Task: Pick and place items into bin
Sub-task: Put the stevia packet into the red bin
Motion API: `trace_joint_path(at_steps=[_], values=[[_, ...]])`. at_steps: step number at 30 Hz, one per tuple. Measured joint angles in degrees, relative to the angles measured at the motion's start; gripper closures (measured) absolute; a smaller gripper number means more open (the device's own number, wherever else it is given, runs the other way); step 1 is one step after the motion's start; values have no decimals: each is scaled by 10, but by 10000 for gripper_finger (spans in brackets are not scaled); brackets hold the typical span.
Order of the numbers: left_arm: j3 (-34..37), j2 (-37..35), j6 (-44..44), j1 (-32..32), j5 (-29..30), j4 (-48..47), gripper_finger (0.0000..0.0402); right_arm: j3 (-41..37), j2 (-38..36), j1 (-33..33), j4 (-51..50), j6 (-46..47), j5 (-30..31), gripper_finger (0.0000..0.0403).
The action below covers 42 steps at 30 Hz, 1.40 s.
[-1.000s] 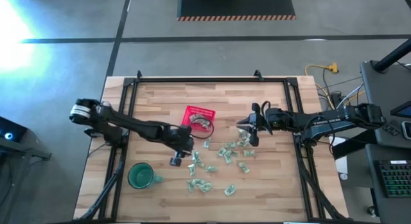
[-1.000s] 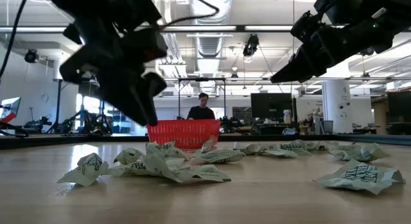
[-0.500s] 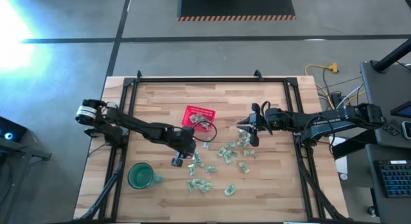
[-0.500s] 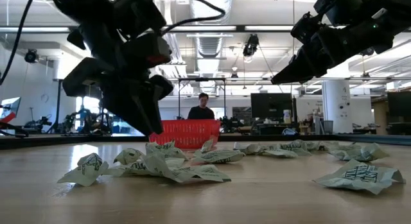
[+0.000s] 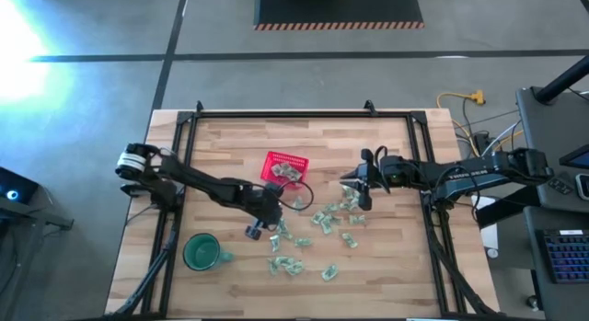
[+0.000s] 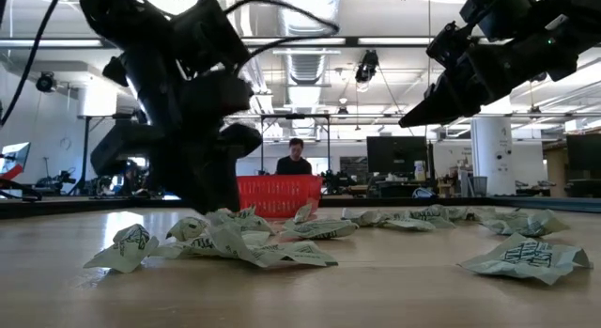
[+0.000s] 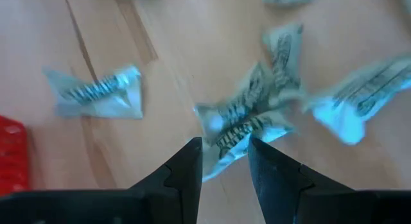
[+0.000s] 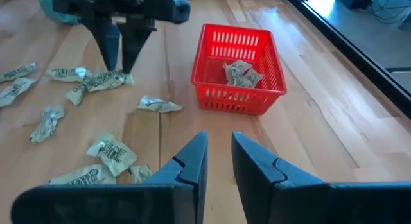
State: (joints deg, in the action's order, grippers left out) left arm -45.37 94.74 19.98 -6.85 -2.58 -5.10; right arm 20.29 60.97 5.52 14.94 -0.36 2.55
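Several small pale green-and-white wrapped items [image 5: 322, 224] lie scattered on the wooden table, and a few more [image 8: 241, 73] sit in the red mesh bin [image 5: 273, 161]. My left gripper [image 7: 225, 150] is open and points steeply down just in front of the bin. Its fingertips straddle the near end of one crinkled item [image 7: 247, 118], which lies flat on the wood. My right gripper [image 8: 218, 144] hovers above the table to the right of the bin. Its fingers are a narrow gap apart with nothing between them. My left gripper comes at the item [image 8: 103, 79] from above with a fingertip on either side of it. Whether the fingertips [image 7: 191, 161] touch the wrapper I cannot tell. The item lies on the table.
A green mug [image 5: 200, 252] stands near the table's front left. Black frame rails [image 5: 175, 174] run along the table's sides. A person shows far behind the bin [image 6: 272, 192] in the low view. Bare wood lies along the far edge and front right.
My left gripper has sunk toward the table onto the items in front of the bin and has rolled about its own axis; its finger gap looks unchanged. The items and the bin have stayed where they were.
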Motion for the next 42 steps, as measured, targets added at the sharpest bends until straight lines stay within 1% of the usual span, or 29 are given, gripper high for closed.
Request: trace_joint_path(at_steps=[6, 9, 12, 17, 19, 27, 32, 34, 36, 37, 42], values=[[-5, 20, 0, 0, 16, 6, 292, 0, 0, 0, 3, 1, 0, 346], [-5, 17, -1, 0, 21, 4, 302, -1, 0, 0, 3, 2, 0, 344], [-5, 11, -1, 0, 28, -6, 325, -2, 0, 0, 3, 2, 1, 342], [-5, 2, -1, 0, 35, -20, 382, -2, 0, 0, 3, 2, 1, 342], [-4, -2, -4, 0, 35, -22, 396, -2, 0, 0, 3, 2, 1, 342], [-15, -21, -32, 0, 48, -75, 400, -2, 0, 0, 3, 2, 2, 342], [-17, -57, -32, 0, 75, -78, 400, -2, 0, 0, 3, 2, 2, 344], [-17, -76, -33, 0, 102, -80, 400, -2, 0, 0, 3, 2, 4, 343], [-17, -95, -33, 0, 148, -74, 400, -2, 0, 0, 3, 2, 4, 344], [-17, -103, -33, 0, 176, -73, 400, -2, 0, 0, 3, 2, 4, 345], [-14, -134, -31, 2, 354, -59, 400, -2, 0, 0, 3, 2, 5, 346]])
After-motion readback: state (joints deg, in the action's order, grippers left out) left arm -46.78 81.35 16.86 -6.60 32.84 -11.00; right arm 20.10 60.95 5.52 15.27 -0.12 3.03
